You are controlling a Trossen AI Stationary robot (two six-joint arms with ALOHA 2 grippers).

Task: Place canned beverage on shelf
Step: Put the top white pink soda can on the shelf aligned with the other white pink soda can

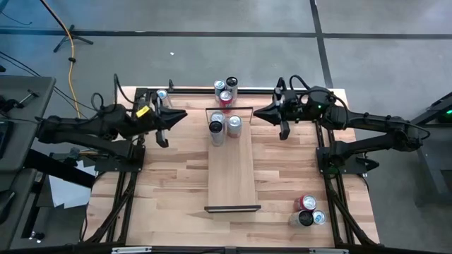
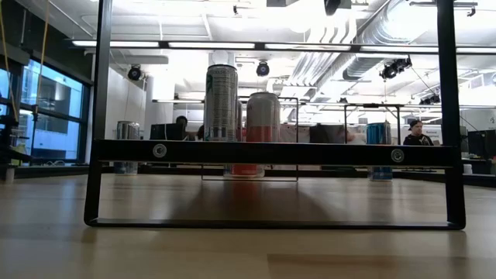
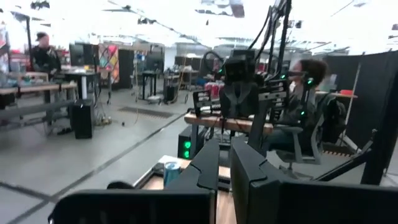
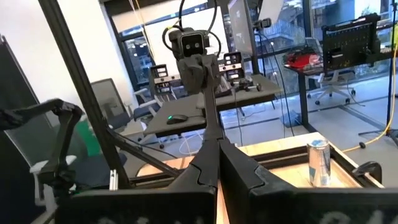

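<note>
The shelf is a long pale plank lying on the tabletop, with a black rail at each short end. A tall silver can and a red can stand upright on the shelf's far end; both also show in the low view, the silver can and the red can. My left gripper is shut and empty, left of the shelf's far end, pointing right. My right gripper is shut and empty, right of the same end, pointing left. Their fingers show in the wrist views, the left and the right.
Three cans stand on the table just beyond the shelf's far rail. Three more cans stand at the near right corner. One silver can stands at the far left, behind my left gripper, and shows in the right wrist view.
</note>
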